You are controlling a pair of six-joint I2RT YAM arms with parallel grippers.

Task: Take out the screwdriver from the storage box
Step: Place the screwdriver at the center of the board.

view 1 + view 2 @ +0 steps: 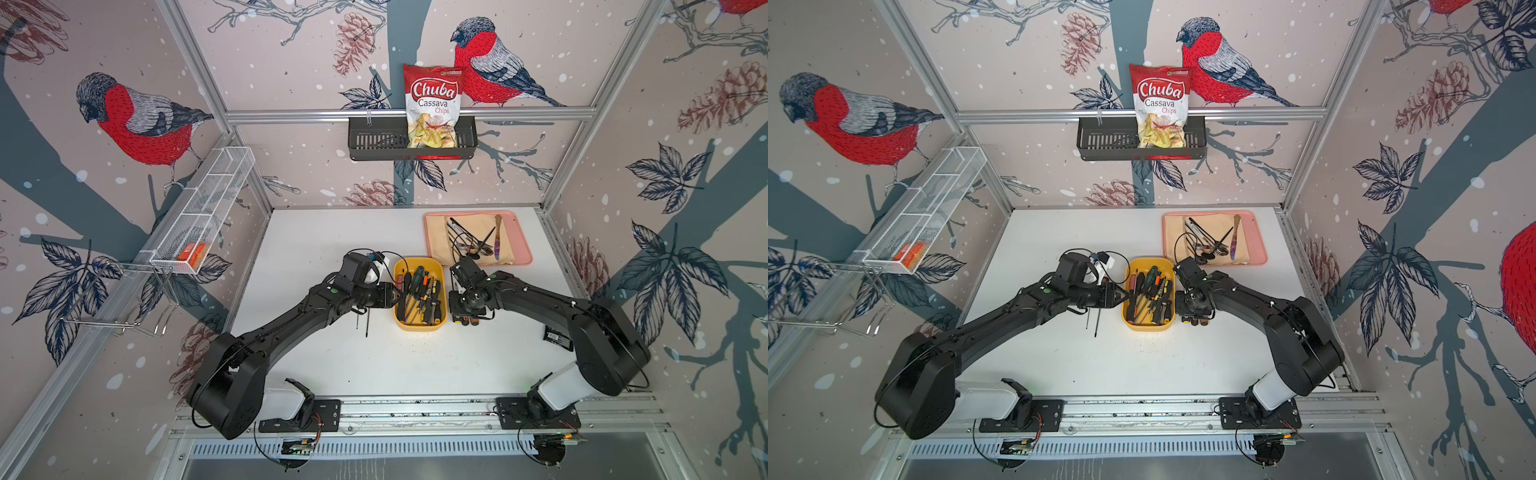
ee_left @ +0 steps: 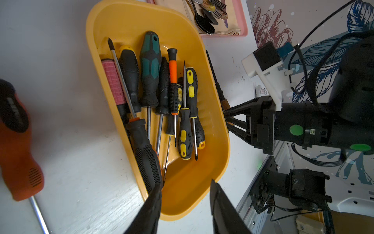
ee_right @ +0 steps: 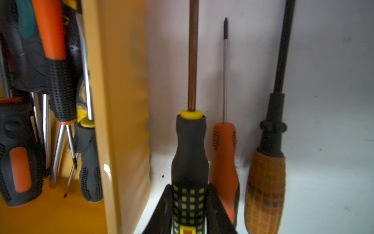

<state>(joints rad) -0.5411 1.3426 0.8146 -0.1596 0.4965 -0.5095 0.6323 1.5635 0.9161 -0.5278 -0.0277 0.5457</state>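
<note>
Clamping the black-and-yellow handle of a screwdriver (image 3: 190, 145), the right hand (image 3: 189, 190) holds it down by the white surface (image 1: 374, 365) just outside the yellow storage box (image 1: 420, 326), beside an orange-handled screwdriver (image 3: 224, 158) and a brown-handled screwdriver (image 3: 265, 192), while the left hand (image 2: 186, 183) hangs part-open and empty over the box's opposite edge.

Table (image 1: 374, 365): storage box (image 1: 419, 327), tray (image 1: 514, 232), screwdrivers (image 3: 264, 188), maybe packet (image 1: 559, 334).
</note>
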